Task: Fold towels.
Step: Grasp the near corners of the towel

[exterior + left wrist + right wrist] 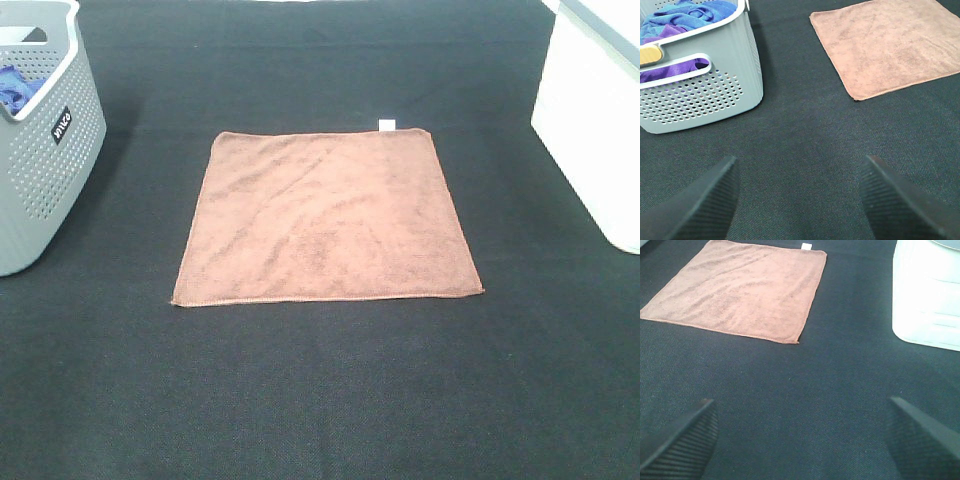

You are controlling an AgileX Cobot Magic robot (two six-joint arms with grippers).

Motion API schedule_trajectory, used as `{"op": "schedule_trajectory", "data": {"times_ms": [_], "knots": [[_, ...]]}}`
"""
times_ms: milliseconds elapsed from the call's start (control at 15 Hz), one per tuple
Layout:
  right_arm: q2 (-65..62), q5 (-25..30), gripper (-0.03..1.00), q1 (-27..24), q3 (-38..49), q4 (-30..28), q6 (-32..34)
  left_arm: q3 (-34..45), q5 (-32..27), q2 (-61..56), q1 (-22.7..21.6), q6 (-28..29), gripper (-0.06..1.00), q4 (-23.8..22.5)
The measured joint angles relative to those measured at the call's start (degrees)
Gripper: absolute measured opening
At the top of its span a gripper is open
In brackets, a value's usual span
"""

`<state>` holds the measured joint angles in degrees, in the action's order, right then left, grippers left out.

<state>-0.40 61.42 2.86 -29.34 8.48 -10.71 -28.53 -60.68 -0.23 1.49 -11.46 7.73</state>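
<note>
Centre of surface: towel (325, 215) flat, unfolded, tag (387, 124) at far edge; my left gripper (800, 159) and right gripper (801, 400) gape wide, empty, short of it; every fold remains, I judge.

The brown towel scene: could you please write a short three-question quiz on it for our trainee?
1. True or false: the brown towel lies flat and unfolded on the dark table.
2. In the high view, the towel's white tag sits on: A) the far edge, near the right corner; B) the near edge; C) the left edge.
3. Is the left end effector or the right end effector touching the towel?
Key: 1 true. 2 A. 3 neither; both are open and apart from the towel.
</note>
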Motion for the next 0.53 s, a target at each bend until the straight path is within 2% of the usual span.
{"op": "schedule_trajectory", "data": {"times_ms": [533], "knots": [[0.0, 0.0, 0.85, 0.0, 0.0, 0.0, 0.0, 0.0, 0.0, 0.0, 0.0, 0.0, 0.66, 0.0]]}}
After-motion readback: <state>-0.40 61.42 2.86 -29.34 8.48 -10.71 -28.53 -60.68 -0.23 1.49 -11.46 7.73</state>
